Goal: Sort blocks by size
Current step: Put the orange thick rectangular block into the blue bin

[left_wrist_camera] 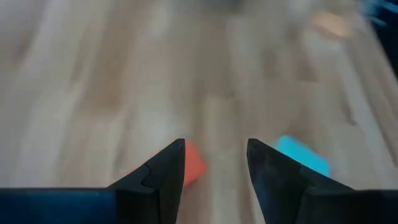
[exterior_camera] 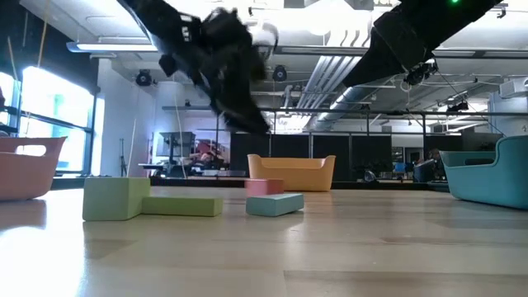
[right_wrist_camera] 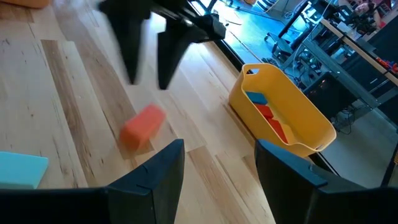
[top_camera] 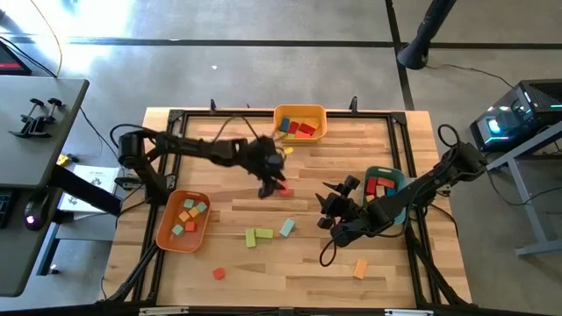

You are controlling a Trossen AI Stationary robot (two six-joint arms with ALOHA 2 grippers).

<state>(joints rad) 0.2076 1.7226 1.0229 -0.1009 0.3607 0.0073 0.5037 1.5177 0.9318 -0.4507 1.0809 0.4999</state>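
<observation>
While above table middle, left gripper point(top_camera: 272, 183) jaws apart, red block point(top_camera: 284, 188) beneath

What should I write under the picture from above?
Left end effector hovers open above a red block mid-table, between yellow, orange and teal trays.

We see the left wrist view blurred: a red block point(left_wrist_camera: 194, 165) sits half hidden behind one finger point(left_wrist_camera: 163, 177), and at two o'clock an orange smear point(left_wrist_camera: 333, 23) we cannot identify. The teal tray point(exterior_camera: 493, 175) is cut off in the low view.

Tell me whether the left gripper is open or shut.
Open. The left gripper hangs above the red block, its fingers parted, nothing between them.
</observation>
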